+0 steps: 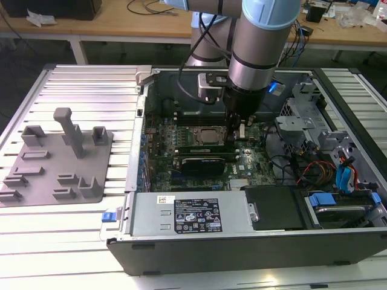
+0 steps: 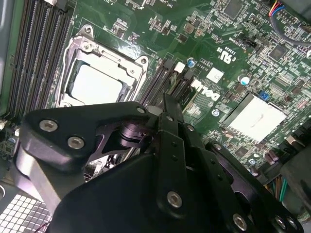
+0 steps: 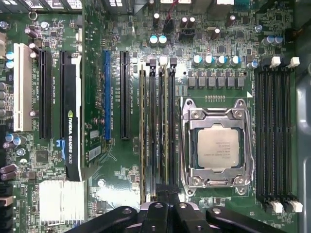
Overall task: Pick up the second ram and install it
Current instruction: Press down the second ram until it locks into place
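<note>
One thin, seemingly slotted second ram (image 3: pixel 163 131)

You are seeing the second ram (image 3: pixel 162 131) as a long thin stick standing on edge in the memory slots, running vertically at the centre of the first wrist view.

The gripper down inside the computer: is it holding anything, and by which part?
Cannot be told: the gripper sits low over the black memory slots beside the square silver processor.
</note>
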Robot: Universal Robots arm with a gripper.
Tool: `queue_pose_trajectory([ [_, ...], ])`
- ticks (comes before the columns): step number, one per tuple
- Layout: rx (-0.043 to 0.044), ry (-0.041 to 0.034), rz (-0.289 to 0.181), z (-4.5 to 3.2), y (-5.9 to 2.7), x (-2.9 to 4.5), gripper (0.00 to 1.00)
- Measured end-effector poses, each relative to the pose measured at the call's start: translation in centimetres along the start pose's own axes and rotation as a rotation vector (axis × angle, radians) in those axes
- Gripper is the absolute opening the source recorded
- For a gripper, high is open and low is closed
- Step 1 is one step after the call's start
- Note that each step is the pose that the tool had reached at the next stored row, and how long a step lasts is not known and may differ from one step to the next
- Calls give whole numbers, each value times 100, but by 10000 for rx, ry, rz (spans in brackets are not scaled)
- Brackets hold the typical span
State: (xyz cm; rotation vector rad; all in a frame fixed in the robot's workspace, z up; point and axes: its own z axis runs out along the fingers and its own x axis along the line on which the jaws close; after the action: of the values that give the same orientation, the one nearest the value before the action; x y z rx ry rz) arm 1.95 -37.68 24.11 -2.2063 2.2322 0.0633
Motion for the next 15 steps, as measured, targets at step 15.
queue_pose_trajectory([
  [15, 0, 2, -1, 93, -27, -25, 8],
])
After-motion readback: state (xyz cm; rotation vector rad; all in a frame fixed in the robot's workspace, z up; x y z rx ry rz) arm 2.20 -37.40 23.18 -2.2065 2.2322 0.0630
